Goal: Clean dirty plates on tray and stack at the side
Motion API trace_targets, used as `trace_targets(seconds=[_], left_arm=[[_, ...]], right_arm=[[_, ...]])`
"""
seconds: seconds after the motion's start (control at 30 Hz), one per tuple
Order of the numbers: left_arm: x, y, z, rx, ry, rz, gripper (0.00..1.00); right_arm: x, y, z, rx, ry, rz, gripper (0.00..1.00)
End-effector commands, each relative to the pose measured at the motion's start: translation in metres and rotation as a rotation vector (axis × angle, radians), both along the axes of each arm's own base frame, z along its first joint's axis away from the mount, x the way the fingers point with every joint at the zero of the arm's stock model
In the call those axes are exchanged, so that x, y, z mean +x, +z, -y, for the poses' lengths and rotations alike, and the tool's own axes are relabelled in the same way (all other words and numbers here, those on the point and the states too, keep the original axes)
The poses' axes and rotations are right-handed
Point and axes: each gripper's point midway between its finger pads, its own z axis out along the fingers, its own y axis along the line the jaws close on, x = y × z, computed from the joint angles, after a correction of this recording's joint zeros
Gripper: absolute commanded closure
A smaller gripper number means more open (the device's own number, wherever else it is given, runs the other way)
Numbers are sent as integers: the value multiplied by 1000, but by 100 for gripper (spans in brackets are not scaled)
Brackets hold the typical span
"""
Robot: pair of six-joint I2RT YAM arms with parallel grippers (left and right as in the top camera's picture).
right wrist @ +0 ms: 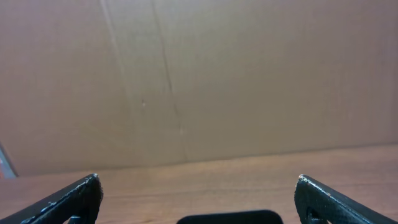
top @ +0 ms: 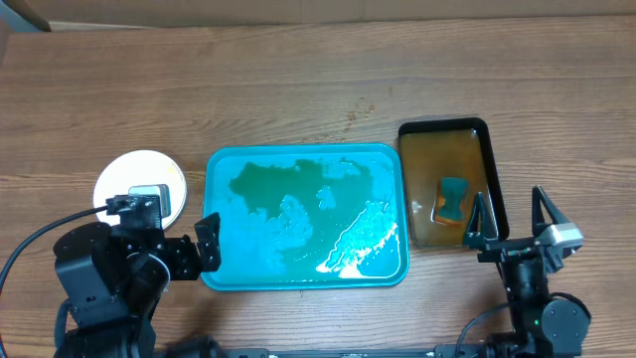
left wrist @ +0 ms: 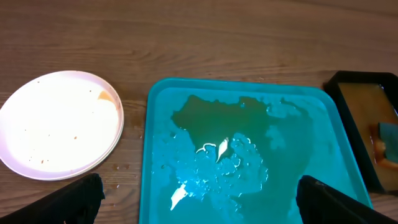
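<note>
At the 9 o'clock side of the counter point(top: 328, 89), I find the left pincer point(left wrist: 200, 179) released and spread wide, one finger high over the counter beside the plates point(left wrist: 59, 124) and the other over the tray point(left wrist: 249, 155). It grips nothing and touches nothing that I can see.

Right pincer point(top: 510, 221): likewise released, fingers far apart and empty, standing at 4 o'clock of the black tray point(top: 494, 169). Its wrist view faces a brown cardboard wall point(right wrist: 249, 74).

Plates: stacked on the counter just beside the tray's 9 o'clock edge, lying flat and partly covered by the left arm in the overhead view. The top plate is white, with an orange-brown smear near its rim and scattered specks. I cannot tell the count. Being round, they show no long axis.

Tray: teal, long axis running 9 to 3 o'clock, its floor wet with pooled water and white foam.

Black tray: brownish liquid, with a teal sponge point(top: 452, 199) lying in it.
</note>
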Motion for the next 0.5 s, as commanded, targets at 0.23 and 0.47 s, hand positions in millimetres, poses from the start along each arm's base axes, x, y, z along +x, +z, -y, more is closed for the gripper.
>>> trace_targets(seconds=[0.23, 0.47], left_arm=[[0, -1, 5, 2, -32, 3, 0], [0, -1, 5, 2, -32, 3, 0]], right_arm=[[6, -64, -12, -219, 54, -164, 0], [6, -63, -12, -219, 54, -164, 0]])
